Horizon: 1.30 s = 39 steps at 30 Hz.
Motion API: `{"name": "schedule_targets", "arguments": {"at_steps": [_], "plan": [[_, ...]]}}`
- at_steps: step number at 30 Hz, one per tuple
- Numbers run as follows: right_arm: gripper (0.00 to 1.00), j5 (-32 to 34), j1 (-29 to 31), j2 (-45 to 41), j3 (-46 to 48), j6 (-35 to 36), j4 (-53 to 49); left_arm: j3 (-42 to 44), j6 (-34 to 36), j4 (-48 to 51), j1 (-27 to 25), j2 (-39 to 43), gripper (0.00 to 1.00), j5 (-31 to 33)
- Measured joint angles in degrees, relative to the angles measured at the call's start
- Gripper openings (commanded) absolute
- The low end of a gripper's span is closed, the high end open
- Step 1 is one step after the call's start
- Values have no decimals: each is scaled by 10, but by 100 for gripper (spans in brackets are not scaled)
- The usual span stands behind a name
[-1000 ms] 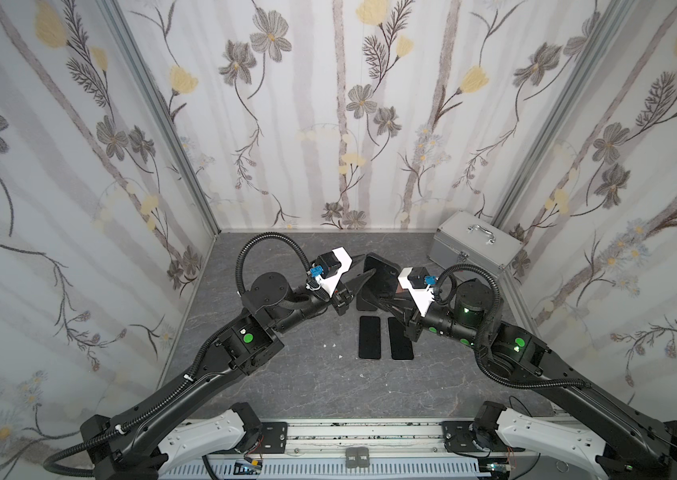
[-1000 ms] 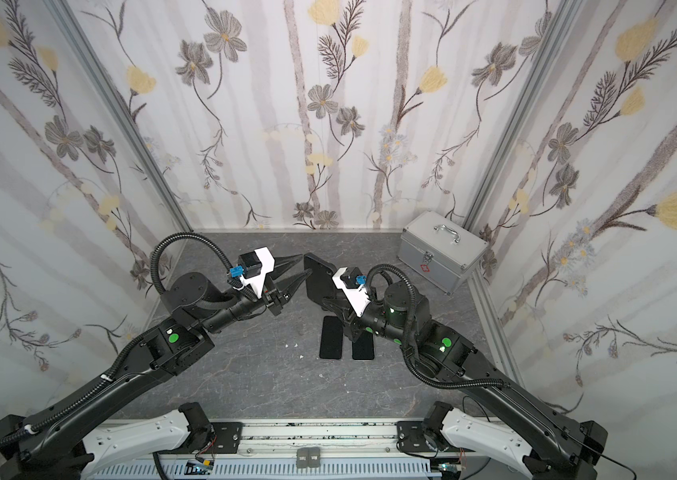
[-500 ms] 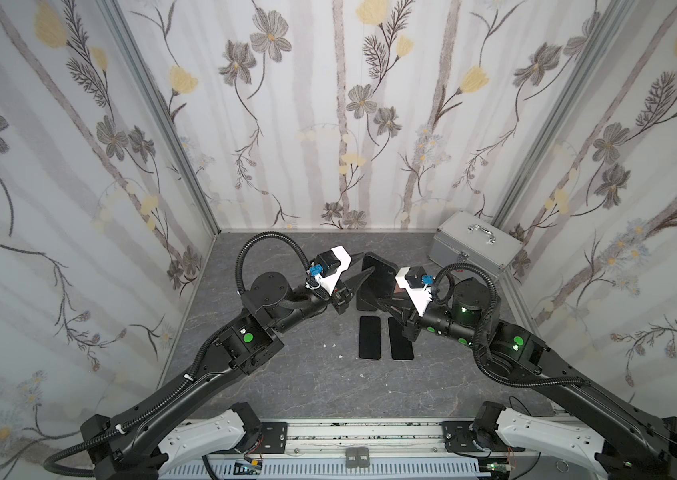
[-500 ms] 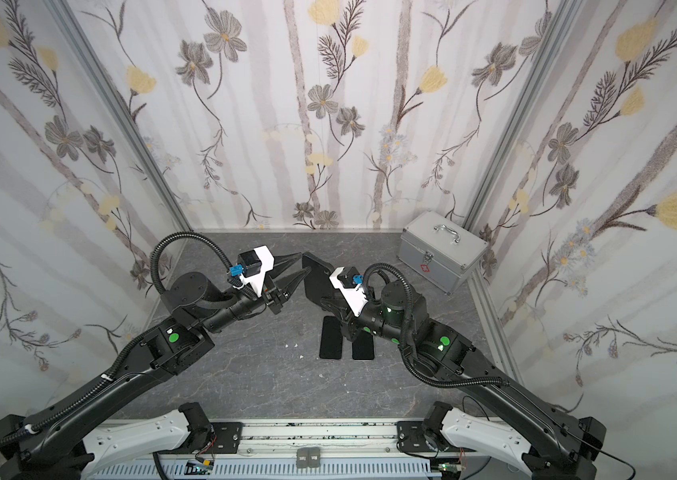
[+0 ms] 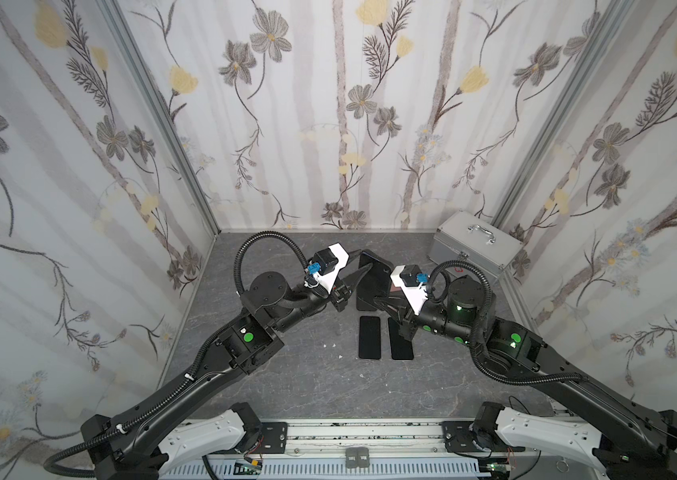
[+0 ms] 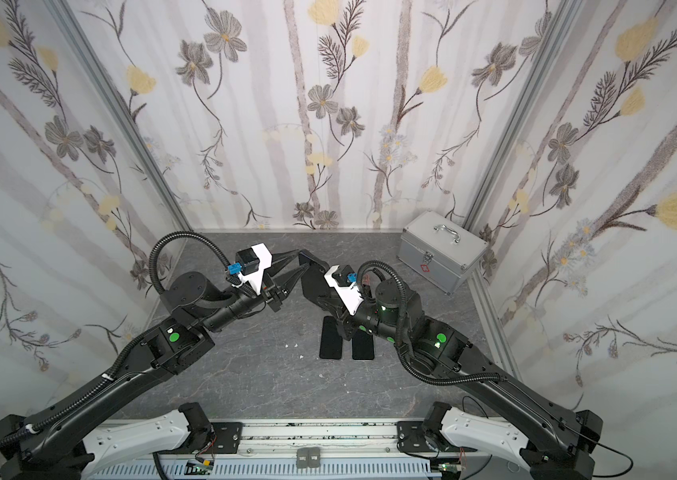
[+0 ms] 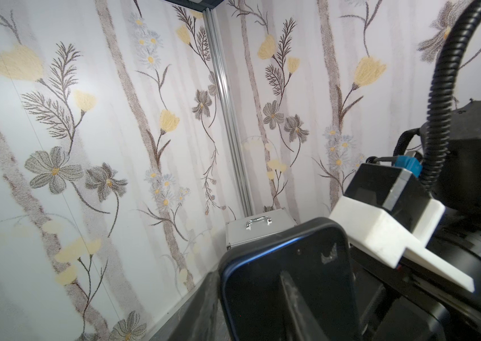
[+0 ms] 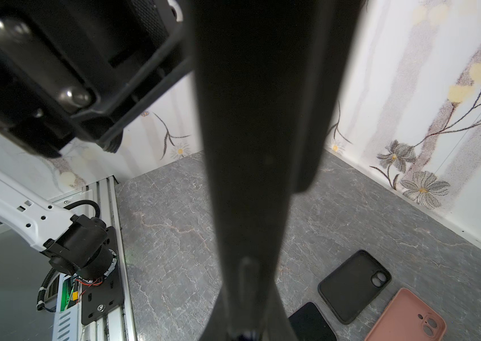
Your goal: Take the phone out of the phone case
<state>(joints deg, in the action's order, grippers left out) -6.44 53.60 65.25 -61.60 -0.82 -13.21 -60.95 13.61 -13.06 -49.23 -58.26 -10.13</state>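
The phone in its black phone case stands tilted above the table's back middle, held between both arms. My left gripper is part open around its upper end, and one finger lies against the dark face. My right gripper is shut on the lower end. In the right wrist view the phone runs edge-on up from the right gripper. I cannot tell phone from case along the edges.
Two black phones lie flat in front of the held one. An empty black case and a pink case lie below it. A silver metal box stands at the back right.
My right gripper has shifted slightly left with the phone's lower end. The left gripper has hardly moved and both grips are unchanged.
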Motion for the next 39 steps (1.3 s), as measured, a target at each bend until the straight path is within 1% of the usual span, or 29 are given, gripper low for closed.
{"name": "schedule_targets", "arguments": {"at_steps": [7,15,22,26,31,39], "plan": [[0,4,1,7,-13,0,-24,2,-3,0,1,-1,35,-4],[0,4,1,10,-16,1,-42,2,-5,18,2,-2,39,-12],[0,4,0,9,-18,9,-56,2,-6,31,2,0,34,-14],[0,1,0,8,-24,17,-70,2,-13,33,4,2,32,-29],[0,-25,-11,4,-28,24,-81,3,-19,34,9,4,31,-50],[0,-88,-41,0,-30,34,-106,4,-39,35,21,-2,31,-100]]}}
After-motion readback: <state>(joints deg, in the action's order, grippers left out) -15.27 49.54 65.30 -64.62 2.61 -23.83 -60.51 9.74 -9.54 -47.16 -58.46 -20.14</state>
